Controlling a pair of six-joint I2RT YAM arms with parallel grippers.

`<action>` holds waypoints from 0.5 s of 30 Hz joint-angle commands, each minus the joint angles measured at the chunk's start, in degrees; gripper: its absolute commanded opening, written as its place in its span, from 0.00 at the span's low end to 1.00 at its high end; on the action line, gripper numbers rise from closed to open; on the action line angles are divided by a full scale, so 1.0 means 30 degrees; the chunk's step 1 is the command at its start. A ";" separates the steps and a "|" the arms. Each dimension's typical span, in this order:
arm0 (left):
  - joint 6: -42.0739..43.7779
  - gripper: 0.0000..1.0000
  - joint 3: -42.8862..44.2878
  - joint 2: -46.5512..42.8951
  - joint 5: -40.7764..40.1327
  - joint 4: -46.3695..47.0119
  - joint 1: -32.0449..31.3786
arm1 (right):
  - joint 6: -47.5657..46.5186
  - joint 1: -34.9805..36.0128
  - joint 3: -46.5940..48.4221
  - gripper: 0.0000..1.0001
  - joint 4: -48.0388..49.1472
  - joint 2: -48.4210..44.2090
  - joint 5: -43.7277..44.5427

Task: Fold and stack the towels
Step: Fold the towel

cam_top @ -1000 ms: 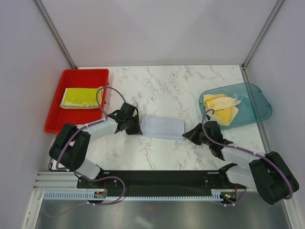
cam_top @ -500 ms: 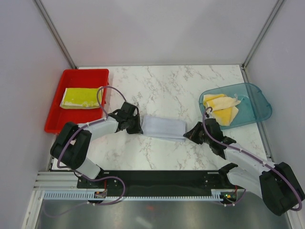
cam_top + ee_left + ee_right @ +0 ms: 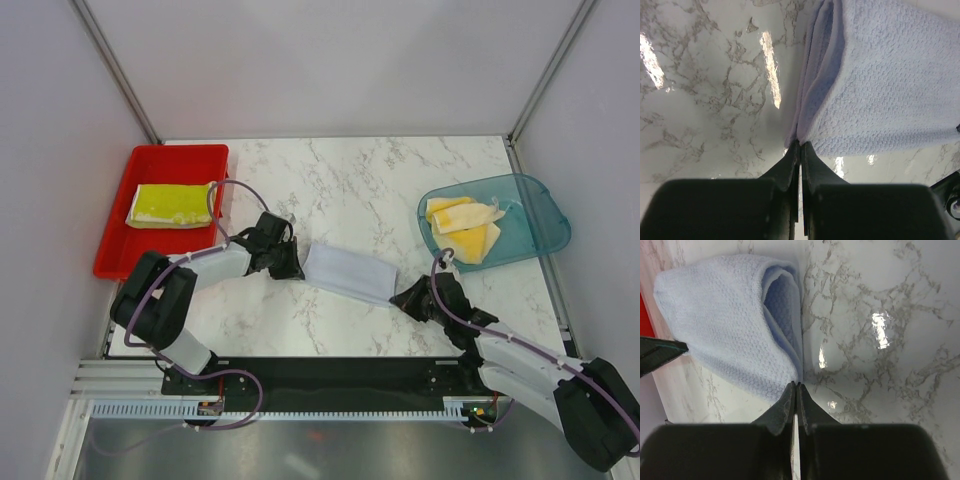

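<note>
The left gripper (image 3: pixel 800 146) is pinching the left corner of the pale blue-white towel (image 3: pixel 350 272), with its jaws closed down on the cloth. The right gripper (image 3: pixel 796 386) is clamping the opposite corner, its fingers pressed together on the fabric. The towel, doubled over, is spanning slantwise between both grippers over the middle of the marble tabletop (image 3: pixel 400 180); I cannot tell whether it is touching the surface. A folded yellow-green towel (image 3: pixel 172 203) is sitting in the red tray (image 3: pixel 115 250) at far left. Yellow and cream towels (image 3: pixel 465 235) are lying crumpled in the teal bin (image 3: pixel 540 225) at right.
</note>
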 commanded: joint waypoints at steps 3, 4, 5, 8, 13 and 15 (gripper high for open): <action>0.0226 0.07 0.0149 0.0268 -0.1432 -0.0873 0.0215 | 0.0587 0.0416 -0.0714 0.20 0.1210 -0.0200 0.0524; 0.0226 0.15 0.0265 0.0180 -0.1520 -0.1019 0.0273 | 0.0704 0.0475 -0.0773 0.22 0.1328 -0.0055 0.0466; 0.0313 0.20 0.0498 -0.0024 -0.1608 -0.1194 0.0332 | 0.0647 0.0620 -0.0803 0.23 0.1416 0.0033 0.0407; 0.0577 0.36 0.1435 -0.0610 -0.1637 -0.2072 0.0537 | 0.0354 0.0710 -0.0512 0.27 0.0396 -0.0052 0.0348; 0.1192 0.43 0.3601 -0.1928 -0.2077 -0.3859 0.0567 | -0.0729 0.0768 0.1390 0.34 -0.4228 -0.2305 0.1313; 0.1310 0.45 0.4102 -0.2600 -0.2077 -0.4154 0.0567 | -0.1286 0.0681 0.2591 0.39 -0.6544 -0.2922 0.1839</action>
